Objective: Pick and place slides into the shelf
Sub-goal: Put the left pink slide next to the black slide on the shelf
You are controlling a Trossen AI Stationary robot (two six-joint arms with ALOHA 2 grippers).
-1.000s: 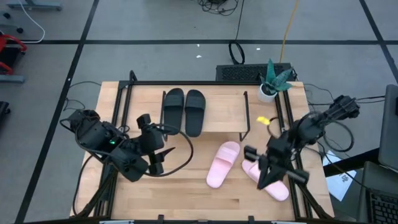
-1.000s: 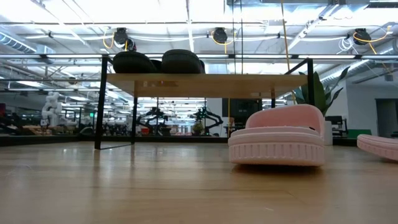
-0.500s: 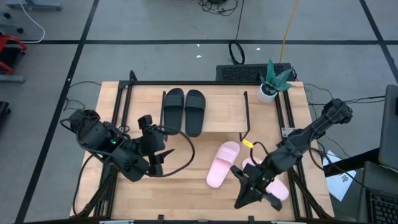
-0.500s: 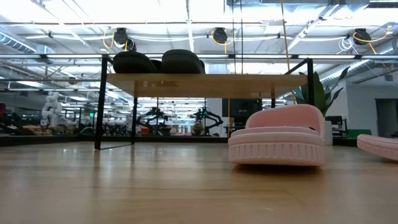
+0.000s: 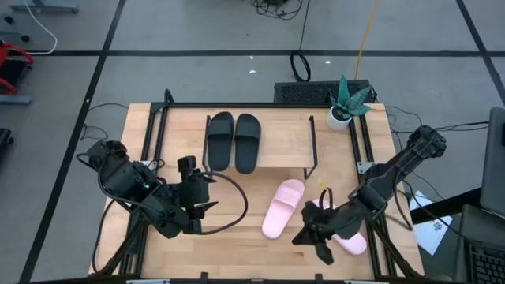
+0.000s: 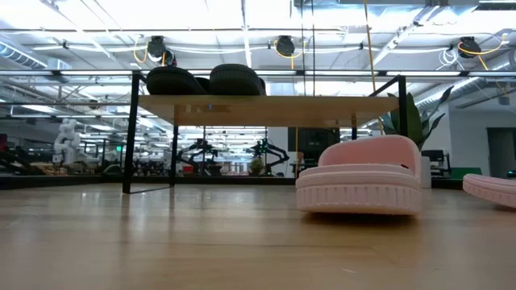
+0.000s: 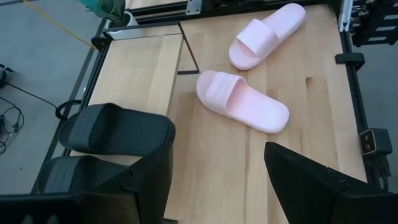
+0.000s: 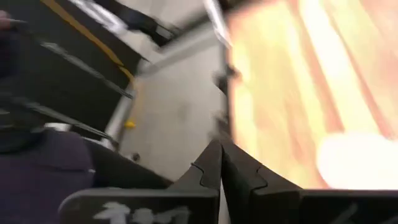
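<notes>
On shelf: two black slides. Tabletop: two pink slides. Right end effector clenched, left end effector released.

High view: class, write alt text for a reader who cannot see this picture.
Two black slides sit side by side on a low wooden shelf at the table's back. Two pink slides lie on the table in front; the right gripper is over the right pink slide, while the left gripper waits at front left.

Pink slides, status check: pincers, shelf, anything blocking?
Right pincer shut, empty, above the right pink slide on the table. Left pincer open, waiting. Black slides on shelf. Nothing blocking.
</notes>
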